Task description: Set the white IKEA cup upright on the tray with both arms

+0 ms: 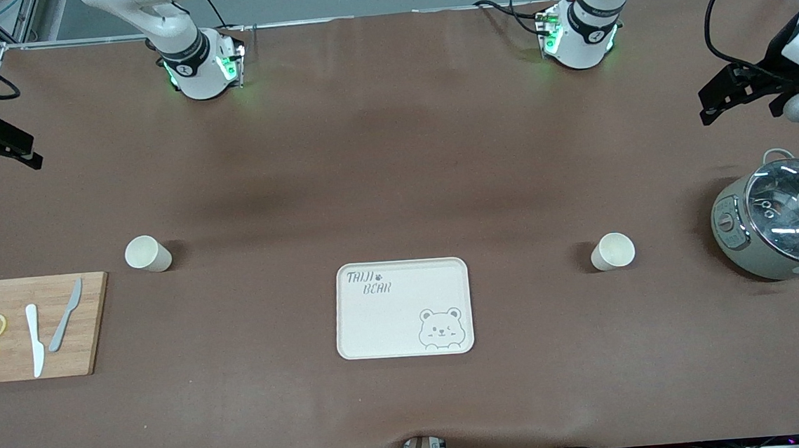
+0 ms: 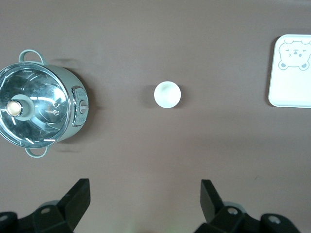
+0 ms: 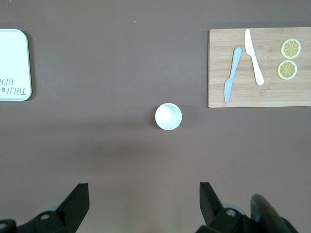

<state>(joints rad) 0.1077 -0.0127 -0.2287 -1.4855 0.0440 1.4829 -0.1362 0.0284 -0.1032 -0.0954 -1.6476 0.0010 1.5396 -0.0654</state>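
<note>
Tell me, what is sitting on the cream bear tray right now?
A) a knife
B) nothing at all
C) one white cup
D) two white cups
B: the tray is bare, with one white cup standing on the table toward the left arm's end and the other white cup toward the right arm's end, beside the cutting board.

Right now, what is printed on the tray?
The cream tray carries grey "TAIJI BEAR" lettering and a bear-face drawing, clearest in the front view.
</note>
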